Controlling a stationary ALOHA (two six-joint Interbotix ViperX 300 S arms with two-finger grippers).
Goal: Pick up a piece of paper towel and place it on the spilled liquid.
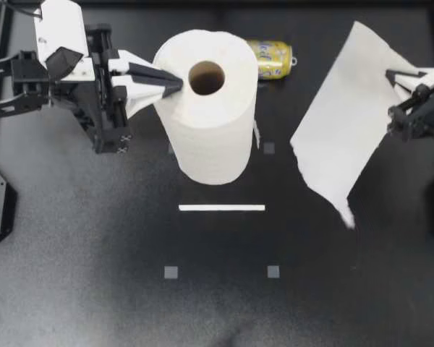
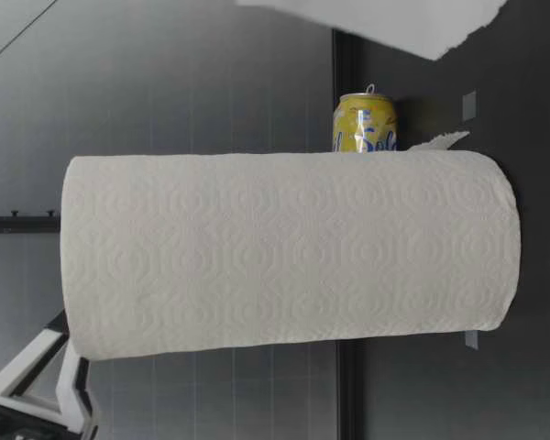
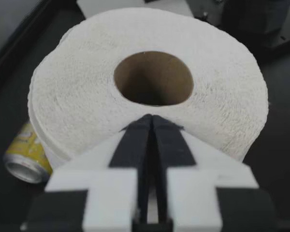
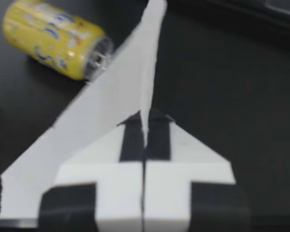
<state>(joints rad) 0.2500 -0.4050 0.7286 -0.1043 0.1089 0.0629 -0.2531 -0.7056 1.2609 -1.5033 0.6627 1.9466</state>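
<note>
My right gripper point(image 1: 395, 75) clamps the loose sheet point(image 1: 343, 126); my left gripper point(image 1: 175, 81) sits pinched closed atop the roll point(image 1: 210, 141).

I count one paper towel roll point(image 1: 210, 108), one yellow can point(image 1: 271, 59) just beside it, one torn sheet point(image 1: 347, 123) apart from it, one white strip point(image 1: 222, 208) near it, and at least three grey squares point(image 1: 171, 272).

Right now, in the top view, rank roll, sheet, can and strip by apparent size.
1. Tied: roll and sheet look alike; both are raised toward the camera, so unranked.
2. can, partly hidden.
3. strip, long but thin.
</note>
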